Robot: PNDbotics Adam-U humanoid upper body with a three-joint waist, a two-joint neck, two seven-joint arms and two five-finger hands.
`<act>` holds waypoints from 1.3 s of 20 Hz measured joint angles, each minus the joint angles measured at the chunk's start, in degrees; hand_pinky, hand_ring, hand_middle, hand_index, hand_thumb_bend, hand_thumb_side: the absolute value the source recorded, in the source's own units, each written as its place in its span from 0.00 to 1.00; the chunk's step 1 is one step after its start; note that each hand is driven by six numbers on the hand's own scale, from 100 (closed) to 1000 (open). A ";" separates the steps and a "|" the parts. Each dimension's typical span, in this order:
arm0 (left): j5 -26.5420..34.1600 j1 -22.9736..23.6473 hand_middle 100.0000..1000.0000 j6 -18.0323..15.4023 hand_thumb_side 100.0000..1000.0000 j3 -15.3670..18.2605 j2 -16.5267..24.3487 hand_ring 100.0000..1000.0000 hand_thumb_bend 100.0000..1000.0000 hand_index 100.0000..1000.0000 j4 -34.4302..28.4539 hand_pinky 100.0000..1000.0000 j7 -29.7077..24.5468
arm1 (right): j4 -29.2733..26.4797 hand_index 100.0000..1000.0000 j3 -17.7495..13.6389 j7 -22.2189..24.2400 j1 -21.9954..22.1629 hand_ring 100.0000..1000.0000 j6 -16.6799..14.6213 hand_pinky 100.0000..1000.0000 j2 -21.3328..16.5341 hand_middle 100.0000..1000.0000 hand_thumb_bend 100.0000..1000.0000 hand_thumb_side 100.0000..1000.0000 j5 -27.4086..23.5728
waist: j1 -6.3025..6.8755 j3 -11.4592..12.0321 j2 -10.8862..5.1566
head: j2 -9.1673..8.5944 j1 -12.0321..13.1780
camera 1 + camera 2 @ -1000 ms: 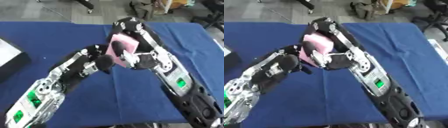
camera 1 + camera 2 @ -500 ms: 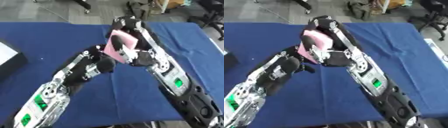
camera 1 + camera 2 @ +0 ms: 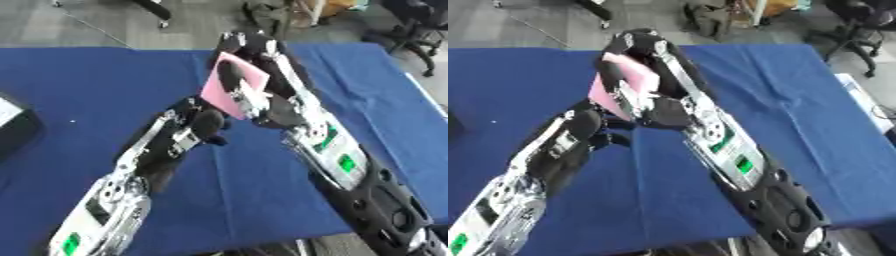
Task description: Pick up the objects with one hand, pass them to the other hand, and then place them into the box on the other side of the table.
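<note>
A flat pink object (image 3: 234, 84), rectangular and plain-faced, is held tilted above the middle of the blue-covered table (image 3: 79, 90), nearer its far edge; the right hand (image 3: 254, 75) has its fingers curled over the top edge and its thumb across the pink face, pinching it; the left hand (image 3: 199, 125) is raised just below the object's lower corner, its fingers turned away so that whether they are spread or curled cannot be told; a dark box (image 3: 16, 131) with a pale patch sits at the table's left edge; beyond the far edge lie grey floor, a black office chair (image 3: 420, 25) at the far right corner and a heap of dark clutter (image 3: 276, 12).
</note>
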 measured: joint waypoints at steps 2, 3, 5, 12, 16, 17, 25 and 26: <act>0.30 -0.12 0.62 -0.03 0.51 0.00 0.06 0.68 1.00 0.80 0.04 0.63 0.33 | 0.00 0.23 -0.01 -0.09 0.33 0.17 -0.16 0.00 0.16 0.10 0.00 0.41 -0.04 | -0.01 0.01 -0.01 | 0.00 -2.45; 0.45 -0.27 0.62 0.01 0.51 0.00 0.18 0.68 1.00 0.80 0.00 0.63 0.47 | 0.00 0.23 -0.01 -0.05 0.42 0.17 -0.22 0.00 0.28 0.10 0.00 0.41 -0.04 | -0.01 0.01 -0.01 | 0.00 -3.80; 0.76 -0.72 0.62 0.21 0.51 0.04 0.96 0.68 1.00 0.80 -0.35 0.63 0.86 | 0.00 0.23 -0.01 0.19 0.42 0.18 -0.40 0.00 0.29 0.10 0.00 0.41 -0.04 | -0.01 0.07 -0.01 | 0.00 -6.32; 2.10 -1.97 0.62 1.45 0.51 0.37 3.33 0.68 1.00 0.80 -2.38 0.62 2.26 | 0.00 0.24 0.00 1.70 0.53 0.20 -1.03 0.00 0.29 0.12 0.00 0.41 -0.47 | 0.11 0.25 -0.02 | 0.00 -6.24; 2.74 -3.83 0.62 2.87 0.51 0.33 5.24 0.67 1.00 0.80 -4.65 0.62 2.52 | 0.00 0.24 -0.03 1.74 0.68 0.20 -1.23 0.00 0.28 0.12 0.00 0.41 -0.38 | 0.14 0.33 -0.02 | 0.01 -2.82; 2.87 -4.34 0.62 3.35 0.51 0.31 5.76 0.67 1.00 0.80 -5.24 0.62 2.50 | 0.00 0.24 -0.04 1.65 0.69 0.20 -1.30 0.00 0.28 0.12 0.00 0.41 -0.15 | 0.14 0.34 -0.02 | 0.01 -2.14; 3.66 -6.01 0.62 6.94 0.51 0.01 8.37 0.67 1.00 0.80 -8.82 0.62 2.48 | 0.00 0.23 0.16 1.62 0.68 0.20 -1.43 0.00 0.11 0.11 0.00 0.41 0.98 | 0.13 0.67 -0.02 | 0.01 1.60; 3.80 -6.11 0.62 7.34 0.51 -0.01 8.58 0.67 1.00 0.80 -9.08 0.62 2.49 | 0.00 0.23 0.25 1.66 0.64 0.20 -1.45 0.00 0.01 0.11 0.00 0.41 0.92 | 0.13 0.75 -0.02 | 0.01 1.78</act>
